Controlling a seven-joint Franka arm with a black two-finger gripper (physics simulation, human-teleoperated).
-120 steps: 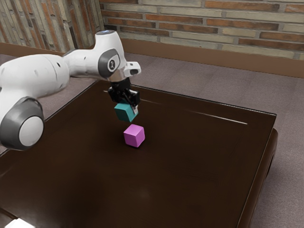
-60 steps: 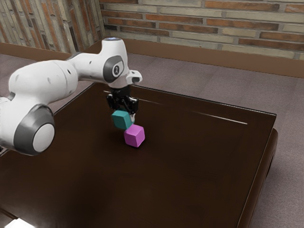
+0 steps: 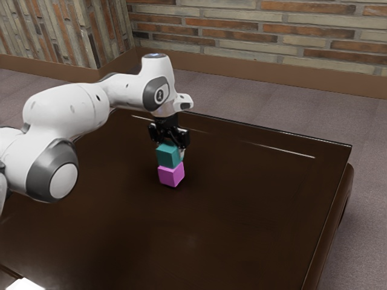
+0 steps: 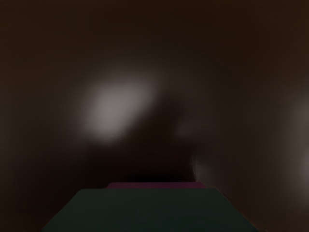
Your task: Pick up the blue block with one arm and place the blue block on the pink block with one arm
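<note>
Since half a second ago your gripper (image 3: 170,147) has carried the blue block (image 3: 169,156) right and down. It hung tilted at the pink block's (image 3: 171,176) left edge, and now it sits level and squared directly on top, apparently touching it. It reads more teal than blue, a plain matte cube. The fingers (image 3: 181,154) stand narrowly apart, pressing its two sides. Both cubes sit toward the far edge of the dark table (image 3: 254,199).
</note>
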